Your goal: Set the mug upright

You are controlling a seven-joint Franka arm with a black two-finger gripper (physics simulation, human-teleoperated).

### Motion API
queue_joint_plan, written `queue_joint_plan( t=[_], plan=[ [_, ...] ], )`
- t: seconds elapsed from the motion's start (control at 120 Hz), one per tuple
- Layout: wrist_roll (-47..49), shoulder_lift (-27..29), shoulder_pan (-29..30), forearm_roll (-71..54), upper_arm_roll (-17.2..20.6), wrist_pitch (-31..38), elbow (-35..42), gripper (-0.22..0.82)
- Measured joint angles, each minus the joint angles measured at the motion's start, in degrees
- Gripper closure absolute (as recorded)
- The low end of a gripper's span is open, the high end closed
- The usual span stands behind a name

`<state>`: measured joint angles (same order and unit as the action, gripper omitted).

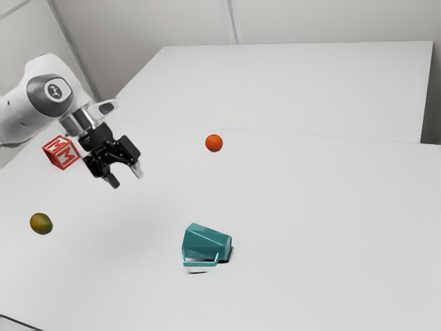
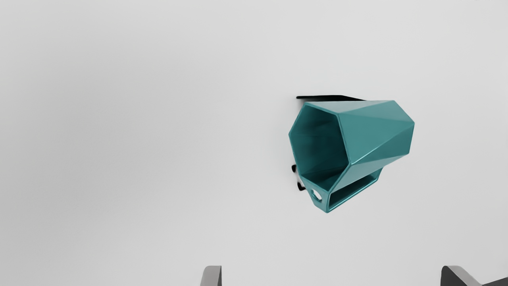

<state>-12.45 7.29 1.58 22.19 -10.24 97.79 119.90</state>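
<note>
The gripper (image 1: 127,178) hangs in the air at the exterior view's left, well above the table. A teal faceted mug (image 1: 205,243) lies on its side on the table, with its handle toward the exterior view's lower edge. In the wrist view the mug (image 2: 377,133) shows its open mouth and its handle, apart from the gripper (image 2: 331,276), whose two fingers stand wide apart with nothing between them.
On the white table (image 1: 310,207) are an orange ball-like fruit (image 1: 214,143) beyond the mug, a red-and-white letter block (image 1: 61,152) behind the hand, and a greenish-brown fruit (image 1: 41,223) at the exterior view's left.
</note>
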Motion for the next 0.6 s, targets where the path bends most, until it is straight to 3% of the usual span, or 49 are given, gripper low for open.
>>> queue_joint_plan(
  t=[0.383, 0.6],
  plan=[
    [-5.4, -0.2, -1.1, 15.6, 0.1, 15.9, 15.6, 0.00],
    [-11.2, -0.6, -1.8, 25.8, 0.5, 20.6, 20.4, 0.00]
  ],
)
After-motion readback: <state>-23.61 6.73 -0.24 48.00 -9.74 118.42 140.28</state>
